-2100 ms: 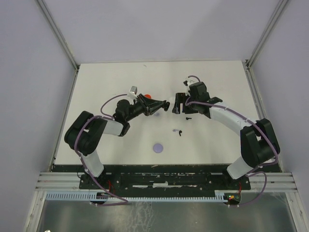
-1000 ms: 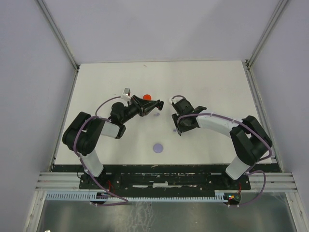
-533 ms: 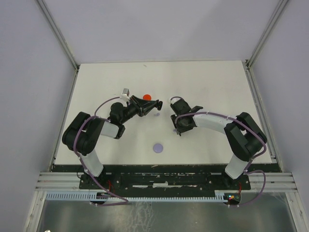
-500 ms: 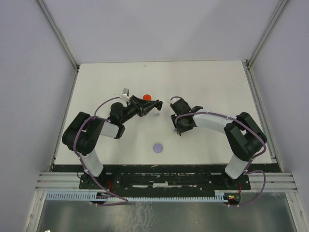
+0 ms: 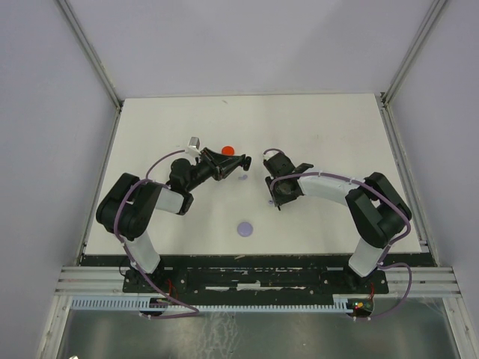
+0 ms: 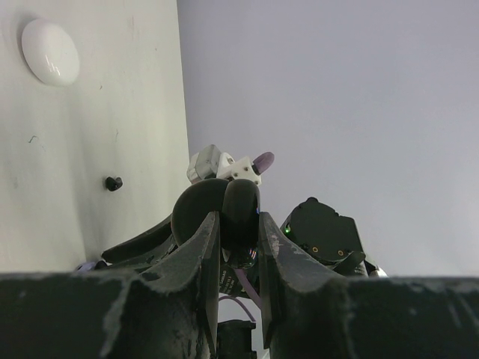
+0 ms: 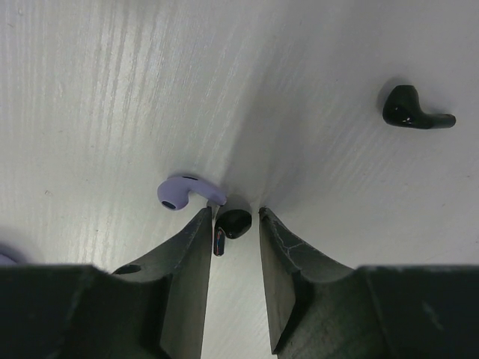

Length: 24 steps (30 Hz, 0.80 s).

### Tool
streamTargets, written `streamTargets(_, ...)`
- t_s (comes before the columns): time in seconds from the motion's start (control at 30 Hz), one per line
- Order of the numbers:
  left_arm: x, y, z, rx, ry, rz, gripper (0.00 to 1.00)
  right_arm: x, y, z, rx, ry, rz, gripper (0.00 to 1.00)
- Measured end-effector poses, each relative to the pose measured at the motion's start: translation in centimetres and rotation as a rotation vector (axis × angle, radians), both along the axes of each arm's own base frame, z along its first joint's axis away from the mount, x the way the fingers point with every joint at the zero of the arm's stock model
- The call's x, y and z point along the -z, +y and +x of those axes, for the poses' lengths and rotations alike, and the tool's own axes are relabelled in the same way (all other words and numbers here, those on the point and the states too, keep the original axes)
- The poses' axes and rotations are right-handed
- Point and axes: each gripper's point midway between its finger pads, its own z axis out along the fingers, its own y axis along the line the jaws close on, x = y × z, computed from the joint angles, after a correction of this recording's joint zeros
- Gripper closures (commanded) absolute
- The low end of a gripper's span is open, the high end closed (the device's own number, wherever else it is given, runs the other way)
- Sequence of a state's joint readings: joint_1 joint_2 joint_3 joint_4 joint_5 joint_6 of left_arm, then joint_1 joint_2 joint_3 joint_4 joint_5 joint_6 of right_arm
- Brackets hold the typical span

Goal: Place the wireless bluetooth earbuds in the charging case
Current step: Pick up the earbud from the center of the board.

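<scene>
Your left gripper (image 6: 236, 218) is closed down to a thin slit. It pinches a glossy black, two-lobed rounded shell that looks like the charging case (image 6: 215, 206), held up off the table (image 6: 90, 134). Can't tell from here whether the lid's up.

Left of it in the L wrist view, a smooth white pebble-shaped oval (image 6: 49, 51) lies on the matte white top. A tiny black bud (image 6: 113, 182) sits nearer the fingers.

Your right gripper (image 7: 235, 212) is tip-down on the table, jaws only a crack apart. They straddle a shiny black earbud (image 7: 236, 222) that lies flat. A sliver of gap shows on the bud's R side, so it isn't clamped.

A lavender earbud (image 7: 183, 191) lies just beside the L fingertip, stem toward the black one. A second black earbud (image 7: 413, 111) sits well apart, upper R.
</scene>
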<state>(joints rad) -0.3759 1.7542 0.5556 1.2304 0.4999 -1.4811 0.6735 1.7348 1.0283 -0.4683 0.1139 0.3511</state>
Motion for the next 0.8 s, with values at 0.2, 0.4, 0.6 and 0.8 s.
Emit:
streamTargets(0.2,0.2,0.1,-0.1,-0.002,0.004,0.001,0.97,0.0,0.0,0.0,0.0,0.001,-0.001,0.68)
streamTargets(0.4,0.3,0.2,-0.1,-0.004,0.005,0.002,0.97,0.0,0.0,0.0,0.0,0.001,-0.001,0.79)
streamTargets(0.6,0.4,0.3,-0.1,-0.005,0.007,0.003,0.97,-0.3,-0.1,0.3,-0.002,-0.013,-0.012,0.89)
streamTargets(0.8,0.4,0.3,-0.2,-0.005,0.008,0.003,0.97,-4.7,0.5,2.4,-0.005,-0.152,0.038,0.97)
